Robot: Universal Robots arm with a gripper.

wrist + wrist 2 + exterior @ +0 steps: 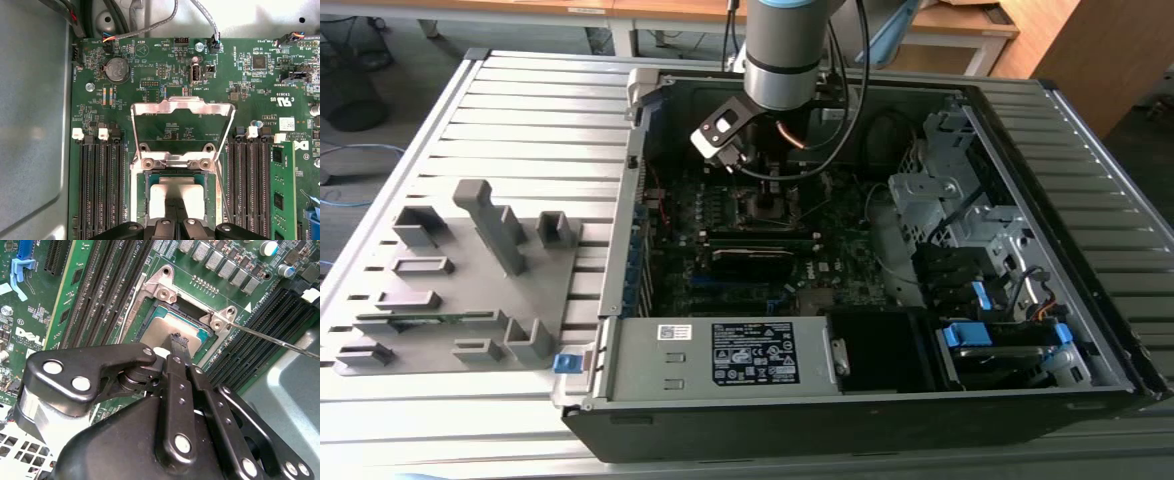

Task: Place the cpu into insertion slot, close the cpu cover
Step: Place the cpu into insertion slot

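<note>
Soft even indoor light; case (pixel 854 428) interior dim, shadowed in exterior view; mild glare on metal cover (pixel 182 102) and chip (pixel 162 332).

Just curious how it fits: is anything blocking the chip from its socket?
Nothing visible does. The cover is swung open, away from the slot, and the cpu already lies within the slot's rim, under the gripper.

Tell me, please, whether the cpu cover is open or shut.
Open. The cpu cover is tipped back off the insertion slot, and the cpu lies bare.
</note>
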